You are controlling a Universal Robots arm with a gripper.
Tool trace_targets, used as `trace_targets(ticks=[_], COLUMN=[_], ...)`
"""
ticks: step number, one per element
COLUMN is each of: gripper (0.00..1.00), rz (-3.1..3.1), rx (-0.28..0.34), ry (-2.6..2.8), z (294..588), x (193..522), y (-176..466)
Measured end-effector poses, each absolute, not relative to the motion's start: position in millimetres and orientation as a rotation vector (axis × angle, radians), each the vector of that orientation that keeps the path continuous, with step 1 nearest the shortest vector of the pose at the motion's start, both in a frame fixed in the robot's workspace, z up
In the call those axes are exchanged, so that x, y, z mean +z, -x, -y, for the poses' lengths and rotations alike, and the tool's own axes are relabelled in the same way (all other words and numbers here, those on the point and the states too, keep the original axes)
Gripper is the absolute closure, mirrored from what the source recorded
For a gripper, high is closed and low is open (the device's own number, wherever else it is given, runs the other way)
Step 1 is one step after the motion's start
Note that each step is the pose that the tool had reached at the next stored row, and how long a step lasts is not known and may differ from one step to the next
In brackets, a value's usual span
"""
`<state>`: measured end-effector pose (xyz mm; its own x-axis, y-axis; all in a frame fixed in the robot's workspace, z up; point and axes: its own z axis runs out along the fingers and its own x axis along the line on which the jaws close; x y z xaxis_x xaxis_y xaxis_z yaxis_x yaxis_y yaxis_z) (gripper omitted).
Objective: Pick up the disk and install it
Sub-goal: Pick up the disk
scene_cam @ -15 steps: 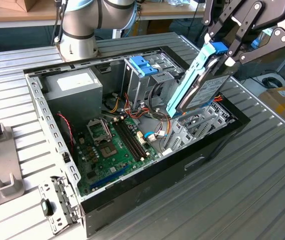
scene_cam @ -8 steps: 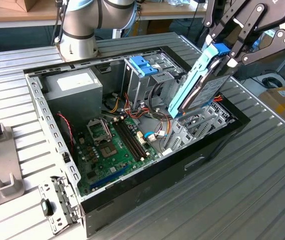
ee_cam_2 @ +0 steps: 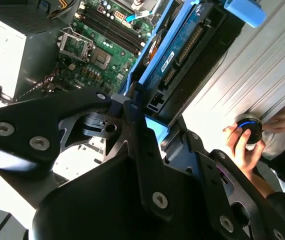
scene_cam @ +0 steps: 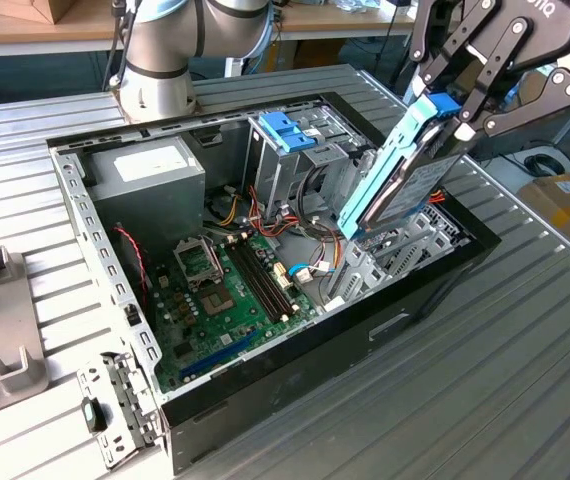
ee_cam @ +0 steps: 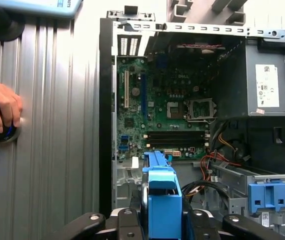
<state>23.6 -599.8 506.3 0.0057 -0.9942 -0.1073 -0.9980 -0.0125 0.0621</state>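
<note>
- Where the gripper (scene_cam: 447, 108) hangs above the open computer case (scene_cam: 265, 360), its fingers (ee_cam_2: 137, 135) are closed on the upper end of the disk (scene_cam: 405, 180), pinching the light-blue carrier frame between them.
- The disk stands steeply tilted over the case's drive-bay end, label side facing away from the case's middle.
- Its upper end is above the case rim and its lower end is over the grey bay brackets, not yet inside the case; whether it touches the brackets cannot be told.
- In the first wrist view the carrier's blue edge (ee_cam: 162, 200) points down into the case, toward the motherboard (ee_cam: 167, 110).
- Inside the case, the grey power-supply box (scene_cam: 145, 175) fills one corner, and a blue latch piece (scene_cam: 287, 130) sits on top of the drive cage.
- The case lies on its side on a ribbed metal table (scene_cam: 505, 390).
- Outside the case, a person's hand (ee_cam_2: 242, 147) rests on a dark round device (ee_cam_2: 251, 129) on the table.
</note>
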Motion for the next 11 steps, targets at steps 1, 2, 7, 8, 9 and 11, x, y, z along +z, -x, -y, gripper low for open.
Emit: trace_targets(ticks=[1,2,7,8,9,11], gripper=[0.63,0.63,0.63,0.63,0.63,0.63], rz=[-2.185,-2.185,-2.185,-2.185,-2.185,-2.185], rx=[0.187,0.187,0.187,0.187,0.187,0.187], ry=[2.205,2.205,2.205,2.205,2.205,2.205], z=[600.0,600.3,601.2,601.3,601.4,601.7], x=[505.9,505.5,503.3,502.9,502.6,501.8], y=[-23.6,-23.7,-24.3,-24.5,-24.6,-24.9])
